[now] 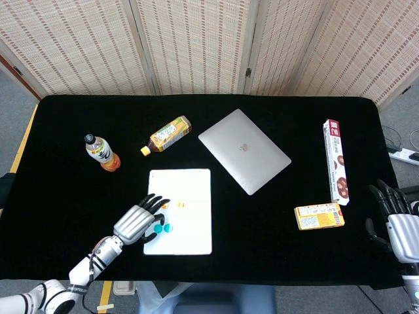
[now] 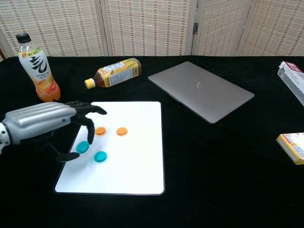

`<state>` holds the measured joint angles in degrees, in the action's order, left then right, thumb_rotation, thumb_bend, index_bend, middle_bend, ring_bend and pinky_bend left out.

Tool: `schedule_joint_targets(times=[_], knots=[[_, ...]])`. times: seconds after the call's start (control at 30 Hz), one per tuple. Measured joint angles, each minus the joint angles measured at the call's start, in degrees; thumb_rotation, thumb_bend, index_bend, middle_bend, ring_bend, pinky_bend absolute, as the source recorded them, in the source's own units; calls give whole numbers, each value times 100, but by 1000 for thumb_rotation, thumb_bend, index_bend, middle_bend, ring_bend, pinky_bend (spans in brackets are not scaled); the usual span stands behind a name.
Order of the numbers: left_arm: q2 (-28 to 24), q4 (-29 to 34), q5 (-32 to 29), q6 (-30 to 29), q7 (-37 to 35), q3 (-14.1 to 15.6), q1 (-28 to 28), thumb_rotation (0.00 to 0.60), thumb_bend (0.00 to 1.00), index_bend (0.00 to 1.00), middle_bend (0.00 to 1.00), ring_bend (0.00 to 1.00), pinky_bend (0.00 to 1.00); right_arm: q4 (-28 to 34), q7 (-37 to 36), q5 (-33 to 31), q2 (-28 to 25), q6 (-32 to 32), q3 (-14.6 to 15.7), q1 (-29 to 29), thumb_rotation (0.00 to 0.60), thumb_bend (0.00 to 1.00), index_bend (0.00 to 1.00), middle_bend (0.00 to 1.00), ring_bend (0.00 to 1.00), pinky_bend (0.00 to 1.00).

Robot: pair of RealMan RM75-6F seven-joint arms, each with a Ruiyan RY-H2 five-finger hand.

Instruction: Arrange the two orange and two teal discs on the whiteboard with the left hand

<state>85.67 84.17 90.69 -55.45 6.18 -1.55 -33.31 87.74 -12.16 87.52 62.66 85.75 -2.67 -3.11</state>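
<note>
Pinching a teal disc (image 2: 82, 147), left hand (image 2: 45, 123), over whiteboard (image 2: 137, 166) left edge

Seen from above, a black-covered table (image 1: 65, 216) carries a white rectangular whiteboard (image 1: 190, 226) near its front edge. My left hand (image 1: 139, 222), silver with black fingers, reaches over the board's left edge and holds a small teal disc (image 1: 158, 229) at its fingertips. A second teal disc (image 1: 168, 227) lies on the board just beside it, and an orange disc (image 1: 181, 204) sits further up. Behind the board lie a yellow-labelled tea bottle (image 1: 167, 135) on its side, an upright orange drink bottle (image 1: 101, 152) and a closed grey laptop (image 1: 244, 150). At right are a long biscuit box (image 1: 336, 161), a small yellow box (image 1: 319, 216) and my right hand (image 1: 395, 222), fingers spread, holding nothing.
</note>
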Motion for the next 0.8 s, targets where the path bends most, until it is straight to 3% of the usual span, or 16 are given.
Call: schedule_joint_targets(times=[0.3,0.8], knots=[[452,-20,-445,532,373,-273,-487,600,393,505,105,0,0,-18,-8,-49,6,-16,-15,11,600,578,0,0,0,0],[833,-89,-1217,987,916,-362,-846,600,392,494,105,0,0,-66,-58,-79,5,-35,-27,22,600,578,0,0,0,0]])
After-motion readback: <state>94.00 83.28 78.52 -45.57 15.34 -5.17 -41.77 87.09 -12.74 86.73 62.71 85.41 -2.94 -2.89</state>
